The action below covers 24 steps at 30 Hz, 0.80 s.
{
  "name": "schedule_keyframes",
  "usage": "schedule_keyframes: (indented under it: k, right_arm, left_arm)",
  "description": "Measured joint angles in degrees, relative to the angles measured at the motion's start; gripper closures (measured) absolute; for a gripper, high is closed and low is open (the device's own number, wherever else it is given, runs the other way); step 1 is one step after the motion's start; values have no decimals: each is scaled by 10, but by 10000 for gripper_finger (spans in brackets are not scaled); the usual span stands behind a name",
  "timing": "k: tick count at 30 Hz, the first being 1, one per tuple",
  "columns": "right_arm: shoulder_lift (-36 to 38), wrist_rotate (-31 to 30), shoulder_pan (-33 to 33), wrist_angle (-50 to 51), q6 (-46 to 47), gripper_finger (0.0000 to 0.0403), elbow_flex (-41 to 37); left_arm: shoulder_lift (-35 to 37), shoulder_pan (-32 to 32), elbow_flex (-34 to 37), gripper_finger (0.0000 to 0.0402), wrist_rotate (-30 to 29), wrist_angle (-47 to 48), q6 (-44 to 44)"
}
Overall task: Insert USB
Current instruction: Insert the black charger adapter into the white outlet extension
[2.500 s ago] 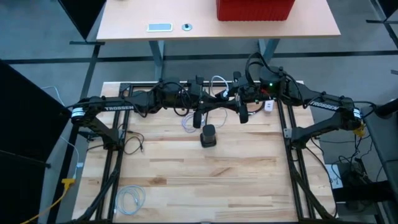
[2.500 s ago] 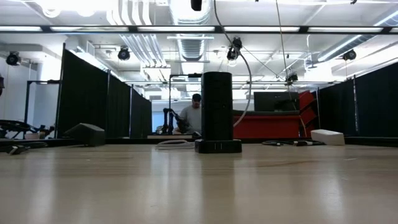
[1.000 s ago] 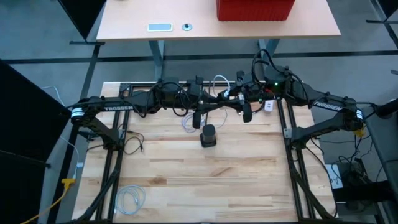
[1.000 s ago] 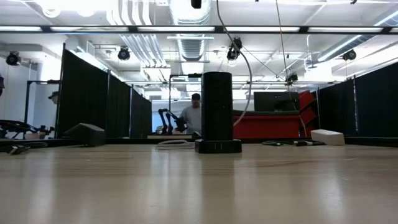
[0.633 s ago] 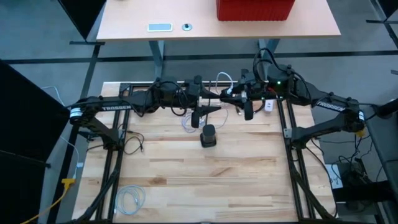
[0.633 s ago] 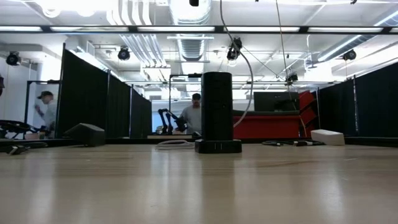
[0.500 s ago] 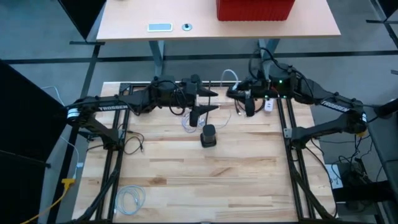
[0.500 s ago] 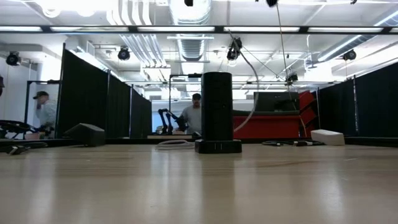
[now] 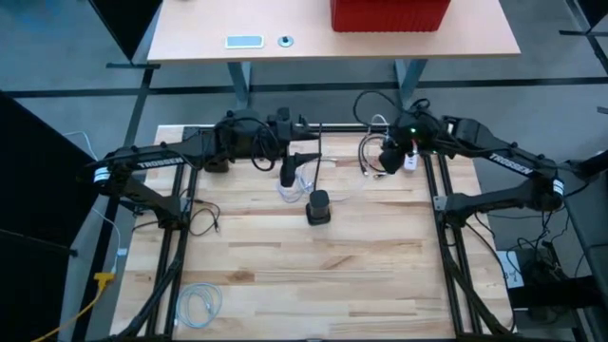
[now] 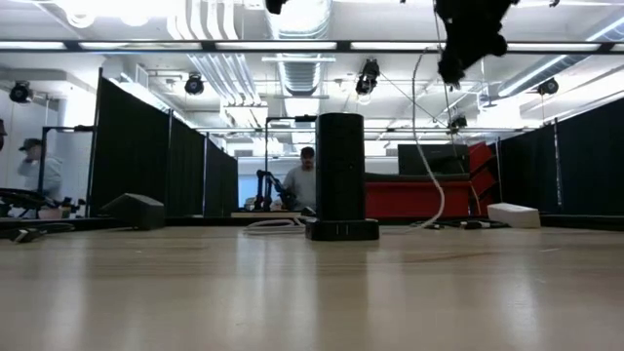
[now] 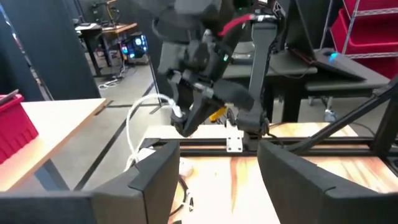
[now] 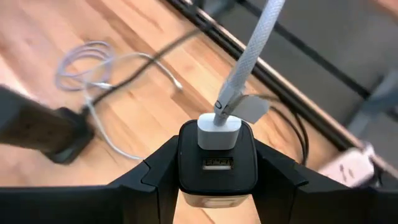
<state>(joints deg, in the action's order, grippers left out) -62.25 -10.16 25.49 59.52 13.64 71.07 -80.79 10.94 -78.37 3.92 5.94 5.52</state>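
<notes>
Surface: wooden tabletop (image 9: 285, 275), arms up by the far edge.
Right gripper (image 12: 217, 163): clamped on a small black charger block (image 12: 217, 169) with the white USB plug (image 12: 219, 132) seated in its top.
Left gripper (image 11: 214, 180): fingers spread, holding nothing.
Cable (image 12: 252, 46): braided, floppy, probably light; I'd grab the rigid plug, never the cord.
Black tower (image 9: 319, 207): mid-table, toward the far edge.

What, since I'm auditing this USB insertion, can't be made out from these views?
- Black cylindrical tower ports: too small and dark in the low view; the high view shows only its top.
- How deep the white USB plug sits in the black square adapter block gripped by the right end effector: in the right wrist view, the plug body covers the socket.
- Left end effector, open and empty: mostly cut off by the low view's top edge.
</notes>
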Motion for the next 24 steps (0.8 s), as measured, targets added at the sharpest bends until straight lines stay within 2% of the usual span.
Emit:
schedule_keyframes:
  k: [18,24]
  right_arm:
    - [-3,-21,73,4,309,258,-205]
    - [-41,-42,94,54,345,258,-219]
  left_arm:
    - [0,5,2,262,-2,14,20]
    - [0,18,2,279,-3,17,45]
